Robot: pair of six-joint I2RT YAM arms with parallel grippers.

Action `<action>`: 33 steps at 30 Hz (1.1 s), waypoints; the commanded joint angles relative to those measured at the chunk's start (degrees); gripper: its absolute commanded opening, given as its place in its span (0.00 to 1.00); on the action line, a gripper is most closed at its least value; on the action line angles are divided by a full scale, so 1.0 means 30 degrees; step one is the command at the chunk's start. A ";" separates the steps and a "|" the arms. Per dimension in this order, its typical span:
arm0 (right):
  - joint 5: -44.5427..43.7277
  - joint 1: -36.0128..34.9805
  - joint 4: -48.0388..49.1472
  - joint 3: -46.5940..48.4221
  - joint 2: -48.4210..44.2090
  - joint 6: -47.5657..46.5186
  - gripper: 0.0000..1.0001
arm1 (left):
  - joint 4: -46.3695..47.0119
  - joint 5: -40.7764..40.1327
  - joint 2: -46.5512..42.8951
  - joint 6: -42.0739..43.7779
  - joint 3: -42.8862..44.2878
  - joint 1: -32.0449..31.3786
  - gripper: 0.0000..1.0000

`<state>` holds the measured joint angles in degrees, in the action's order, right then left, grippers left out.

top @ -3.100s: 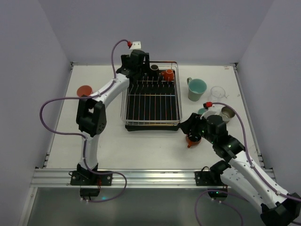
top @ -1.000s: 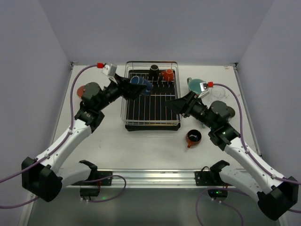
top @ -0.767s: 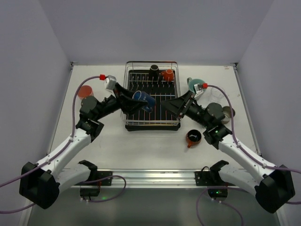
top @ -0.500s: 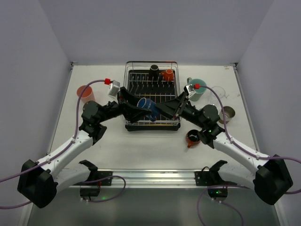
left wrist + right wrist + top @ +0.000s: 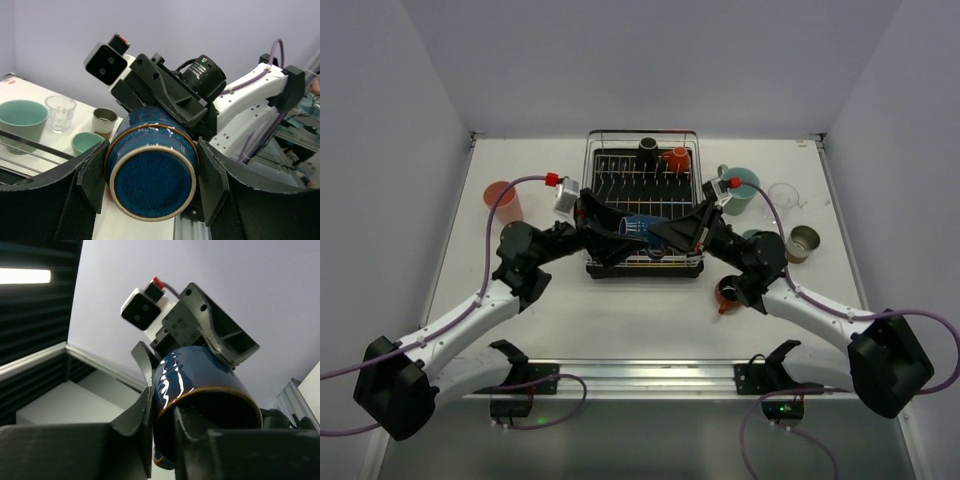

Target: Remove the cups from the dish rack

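Observation:
A blue cup hangs in the air over the front of the chrome-wire dish rack. My left gripper is shut on its body, base toward the left wrist camera. My right gripper meets it from the right and is shut on the rim, one finger inside the cup and one outside. A black cup and an orange cup stand at the back of the rack.
Right of the rack on the table stand a pale green cup, a clear glass, a small teal cup, a brown cup and a red cup. A salmon-pink cup stands at the left.
My left gripper lifted the blue cup out of the rack and carried it forward over the rack's front. My right gripper left the red cup, came in from the right and closed on the blue cup's rim.

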<state>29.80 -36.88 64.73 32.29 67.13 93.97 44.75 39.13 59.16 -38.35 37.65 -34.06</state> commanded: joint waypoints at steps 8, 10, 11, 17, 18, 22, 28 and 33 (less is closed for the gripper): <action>-0.0822 -0.0186 -0.2289 0.0044 -0.2801 -0.2756 0.00 | -0.4862 -0.1324 -0.1523 0.3580 0.0456 -0.0540 0.98; -0.1056 -0.0186 -0.5151 0.0250 -0.3420 -0.4273 0.00 | -0.6063 -0.1881 -0.1933 0.4576 0.0691 -0.0540 1.00; -0.1115 -0.0186 -0.6156 0.0396 -0.4119 -0.4893 0.00 | -0.7549 -0.2086 -0.2457 0.4957 0.1157 -0.0540 1.00; -0.2139 -0.0449 -1.8364 0.1567 -0.6789 -1.2066 0.00 | -1.5024 -0.6152 -0.4483 0.7740 0.3761 -0.0540 1.00; -0.2402 -0.0653 -2.0152 0.1859 -0.7169 -1.4281 0.00 | -1.6282 -0.7842 -0.4629 0.7860 0.4204 -0.0540 1.00; -0.6520 -0.3455 -2.8792 0.3149 -0.7115 -1.7522 0.00 | -2.1116 -1.1631 -0.4631 0.8650 0.5555 -0.0540 1.00; -1.2820 -0.6890 -3.3409 0.3503 -0.5394 -1.8024 0.00 | -2.2155 -1.6556 -0.5157 0.9033 0.4623 -0.0540 1.00; -1.5701 -0.8213 -3.4642 0.4001 -0.2344 -1.7702 0.00 | -2.1919 -1.8728 -0.5099 0.9033 0.3858 -0.0540 1.00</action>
<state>-6.35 -59.79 -34.54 39.99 57.04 42.28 -18.61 -9.93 44.18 -12.82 50.09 -35.64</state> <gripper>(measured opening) 0.175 0.997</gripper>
